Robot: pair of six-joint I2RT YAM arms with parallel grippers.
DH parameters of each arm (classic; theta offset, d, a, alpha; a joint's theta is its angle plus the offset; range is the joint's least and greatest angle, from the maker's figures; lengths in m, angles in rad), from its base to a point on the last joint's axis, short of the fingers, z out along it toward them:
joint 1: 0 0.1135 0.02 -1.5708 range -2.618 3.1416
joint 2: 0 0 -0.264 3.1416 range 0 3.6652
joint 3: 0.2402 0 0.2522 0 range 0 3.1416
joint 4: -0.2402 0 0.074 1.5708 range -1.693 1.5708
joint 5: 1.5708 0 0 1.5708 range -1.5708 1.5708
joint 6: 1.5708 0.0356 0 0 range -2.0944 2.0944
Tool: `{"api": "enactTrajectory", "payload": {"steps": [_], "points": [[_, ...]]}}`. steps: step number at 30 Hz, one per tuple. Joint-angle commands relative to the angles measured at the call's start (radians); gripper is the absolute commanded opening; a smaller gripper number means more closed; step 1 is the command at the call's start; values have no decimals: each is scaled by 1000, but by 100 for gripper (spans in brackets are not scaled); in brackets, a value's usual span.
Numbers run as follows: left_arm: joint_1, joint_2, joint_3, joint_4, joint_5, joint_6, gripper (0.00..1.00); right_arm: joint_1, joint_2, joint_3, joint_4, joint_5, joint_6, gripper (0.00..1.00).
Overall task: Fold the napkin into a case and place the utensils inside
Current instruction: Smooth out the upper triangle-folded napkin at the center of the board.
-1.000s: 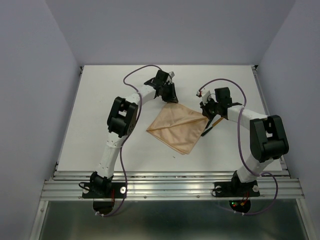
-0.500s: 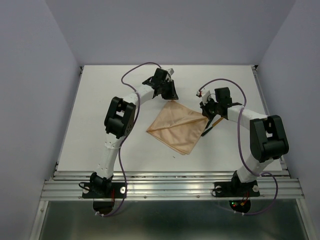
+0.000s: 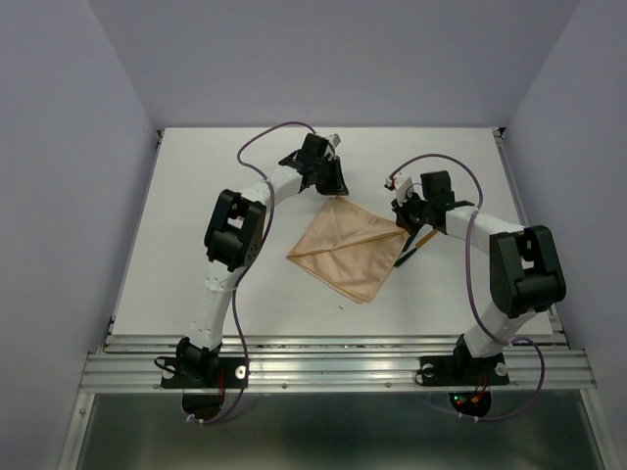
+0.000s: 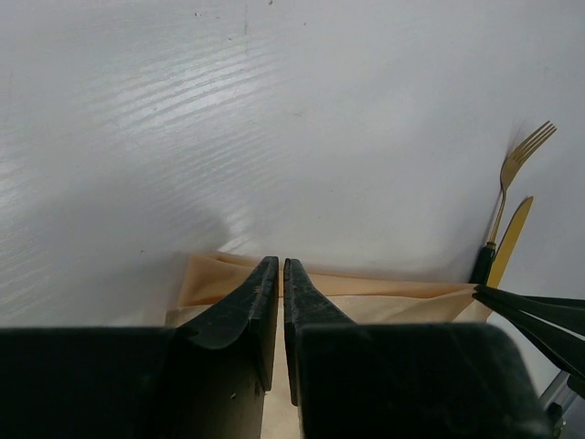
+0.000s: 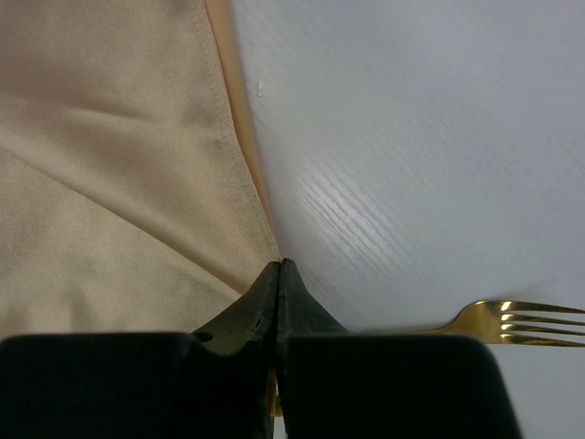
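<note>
Left gripper (image 3: 331, 188) sits at the far corner of the folded peach napkin (image 3: 345, 250) mid-table in the top view, right gripper (image 3: 404, 228) at its right corner, with white table (image 3: 196, 245) on every side. Left wrist adds a thin slit between its fingers over the cloth edge, pinch unclear, with the gold fork (image 4: 516, 165) and knife (image 4: 510, 242) just beyond. Right wrist shows its fingers pressed together at the creased napkin's corner tip.
</note>
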Motion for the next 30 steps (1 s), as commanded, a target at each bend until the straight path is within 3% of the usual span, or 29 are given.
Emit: {"api": "enactTrajectory", "payload": {"steps": [1, 30], "points": [[7, -28, -8, -12, -12, 23, 18, -6, -7, 14, 45, -19, 5, 1], [37, 38, 23, -50, -44, -1, 17, -6, -26, 10, 37, -45, -4, 1]]}}
